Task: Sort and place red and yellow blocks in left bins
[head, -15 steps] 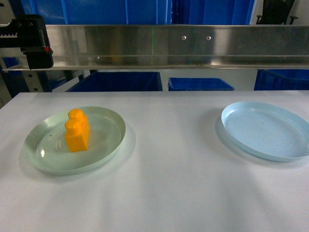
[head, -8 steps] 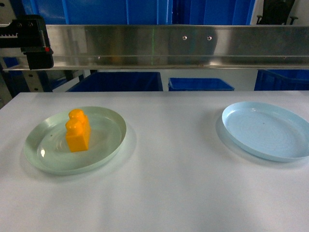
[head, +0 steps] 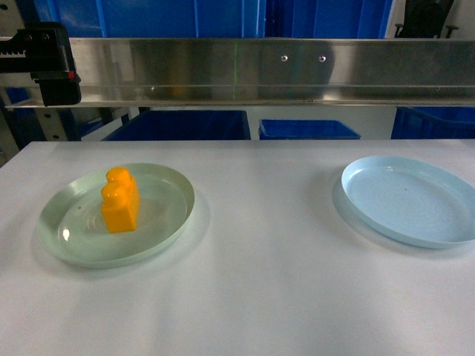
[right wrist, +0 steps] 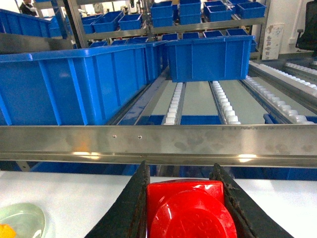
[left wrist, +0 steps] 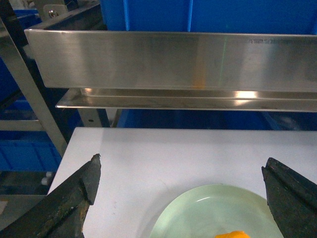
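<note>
1. We see even, bright overhead light on the white table (head: 267,282), with a mild bluish cast.
2. Soft, faint shadows sit beside the green plate (head: 159,237) and the blue plate (head: 386,222).
3. A small glare spot shines on the green plate's rim, and the yellow block (head: 120,202) looks slightly overexposed.
4. The steel rail (left wrist: 163,59) shows streaky reflections and bright hotspots in both wrist views.
5. The red block (right wrist: 185,210), close to the lens, is soft, while distant blue bins (right wrist: 213,57) stay sharp.

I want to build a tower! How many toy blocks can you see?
2. The yellow block stands in the pale green plate on the left of the table. The red block is clamped in the right pincer, outside the head view. More may be hidden.
</note>
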